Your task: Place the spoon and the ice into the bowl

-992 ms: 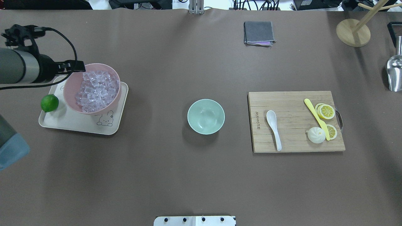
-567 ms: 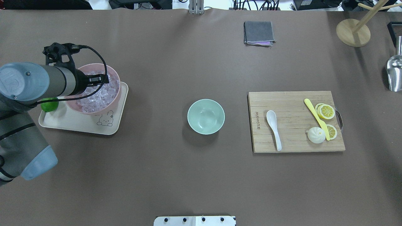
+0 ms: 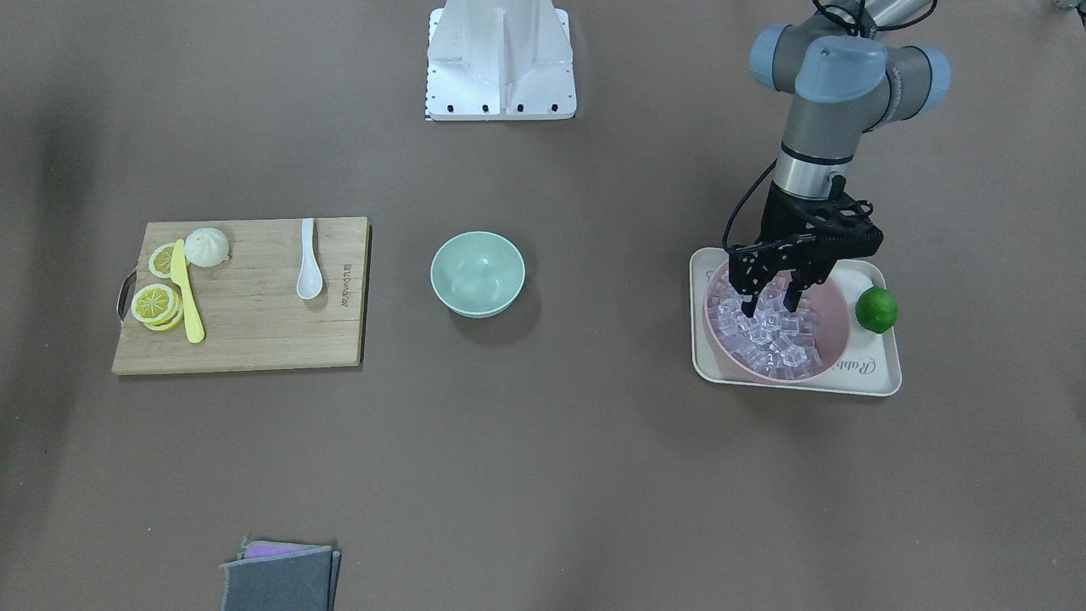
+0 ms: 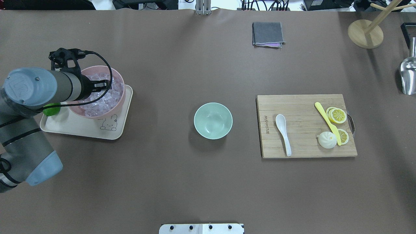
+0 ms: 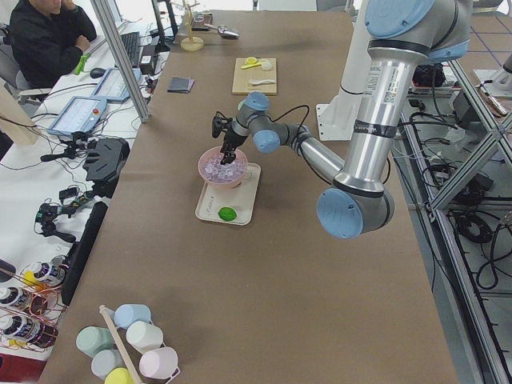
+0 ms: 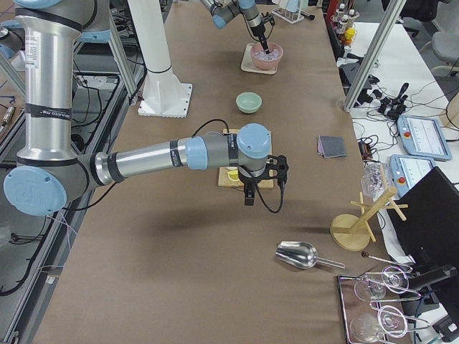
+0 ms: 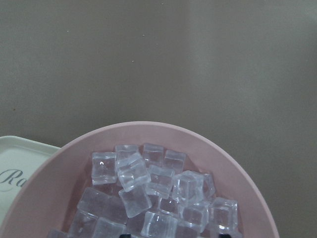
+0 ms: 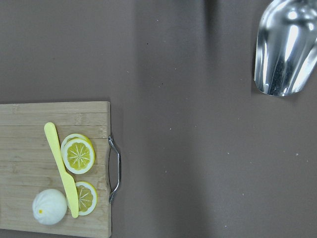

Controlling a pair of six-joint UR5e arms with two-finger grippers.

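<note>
Change: a second ago the left pincer (image 3: 770, 305) hung off the outer side of the pink bowl (image 3: 836, 339), the side away from the bowl (image 4: 213, 121). It has since swung in over the pink bowl's middle and has sunk lower over the last half second.
Left pincer: jaws apart with nothing between them, tips pointing down, just above or among the top cubes; contact cannot be told.
Ice (image 7: 148, 193): all heaped in the pink bowl, well apart from the bowl on the robot's left.
Bowl: empty, unmoved.
Spoon (image 4: 283, 130): lying untouched on the cutting board (image 4: 302, 146), on the bowl's other side.
Right pincer (image 6: 248, 197): hovers beyond the cutting board's far end from the bowl; whether wide or closed, I cannot tell.
Meaning: the ice goes first; the approach looks finished, so closing on a cube is likely next.
</note>
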